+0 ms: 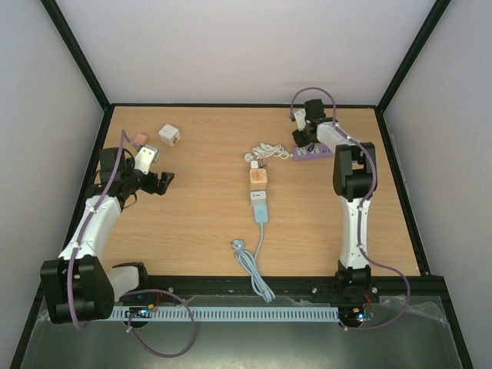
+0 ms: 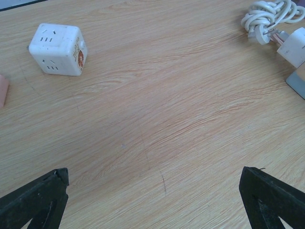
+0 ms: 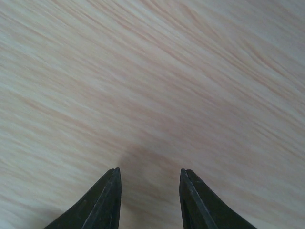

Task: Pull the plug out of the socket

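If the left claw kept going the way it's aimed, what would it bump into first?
Probably only the bare wooden table: the open left gripper aims between the white cube socket and the coiled white cable, touching neither. Depth is hard to judge.

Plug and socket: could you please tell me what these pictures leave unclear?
Top external: plug meets cube socket, too small to judge how deep it sits.
Left wrist: plug cut off by the right edge.
Right wrist: only table shows past the right gripper.

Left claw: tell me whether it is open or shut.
Open. In the left wrist view the left claw shows its fingers at opposite corners, bare table between them.
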`<state>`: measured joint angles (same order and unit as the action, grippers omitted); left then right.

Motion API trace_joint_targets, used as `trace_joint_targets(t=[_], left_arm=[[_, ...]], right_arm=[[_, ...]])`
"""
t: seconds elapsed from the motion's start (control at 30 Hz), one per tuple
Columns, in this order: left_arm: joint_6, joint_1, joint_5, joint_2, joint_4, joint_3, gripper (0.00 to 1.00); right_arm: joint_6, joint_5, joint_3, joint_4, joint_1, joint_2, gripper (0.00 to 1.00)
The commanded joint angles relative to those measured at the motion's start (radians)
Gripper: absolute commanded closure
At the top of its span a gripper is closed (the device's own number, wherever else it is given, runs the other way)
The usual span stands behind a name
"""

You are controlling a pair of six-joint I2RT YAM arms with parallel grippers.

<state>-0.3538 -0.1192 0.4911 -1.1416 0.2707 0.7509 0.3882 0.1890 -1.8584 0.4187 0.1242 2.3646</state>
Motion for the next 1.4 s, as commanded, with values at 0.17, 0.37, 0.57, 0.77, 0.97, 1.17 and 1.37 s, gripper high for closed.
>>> trace_joint_targets(t=[0.17,0.37,0.57,0.77,0.97,1.17,1.37], left_arm=[[-0.017,-0.005,0.020,-0.011,0.000,-0.014,0.00],[-0.024,0.004,0.020,-0.022,0.000,-0.013,0.00],[-0.026,0.016,0.014,-0.018,0.003,-0.011,0.00],[-0.024,0.017,0.015,-0.011,0.003,-0.012,0.00],[-0.021,0.017,0.019,-0.015,0.002,-0.010,0.00],[-0.020,0.019,0.018,-0.018,0.004,-0.009,0.00],[-0.020,0.020,0.017,-0.018,0.004,-0.011,0.00]], right_arm=[[0.125,-0.015,0.136,0.061,-0.141,-0.094,0.65],[0.155,0.094,0.115,0.117,-0.155,-0.167,0.59],[0.184,0.209,0.040,0.230,-0.099,-0.201,0.53],[0.241,0.290,0.039,0.301,-0.014,-0.234,0.46],[0.283,0.289,0.009,0.369,0.029,-0.186,0.46],[0.277,0.278,-0.009,0.361,0.050,-0.134,0.46],[0.290,0.271,0.051,0.344,0.086,-0.119,0.48]])
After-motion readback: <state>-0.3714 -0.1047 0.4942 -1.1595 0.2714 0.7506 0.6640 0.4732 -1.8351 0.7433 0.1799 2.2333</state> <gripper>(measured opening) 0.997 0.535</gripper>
